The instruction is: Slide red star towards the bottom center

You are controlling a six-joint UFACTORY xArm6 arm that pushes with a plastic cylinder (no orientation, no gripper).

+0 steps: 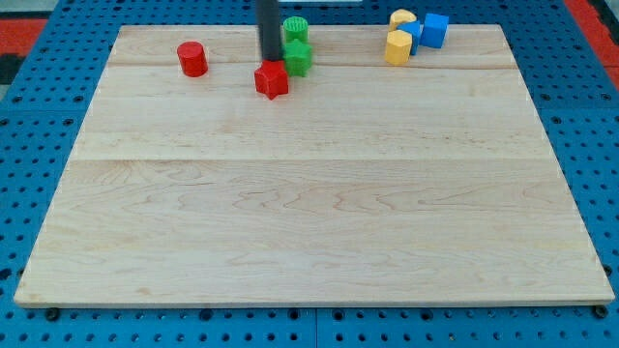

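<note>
The red star lies on the wooden board near the view's top, left of centre. My tip stands right at the star's top edge, touching or nearly touching it. A green star-like block sits just to the right of the tip and against the red star's upper right. A green cylinder stands behind it, just right of the rod.
A red cylinder stands at the top left. At the top right sit two yellow blocks and two blue blocks, close together. A blue pegboard surrounds the board.
</note>
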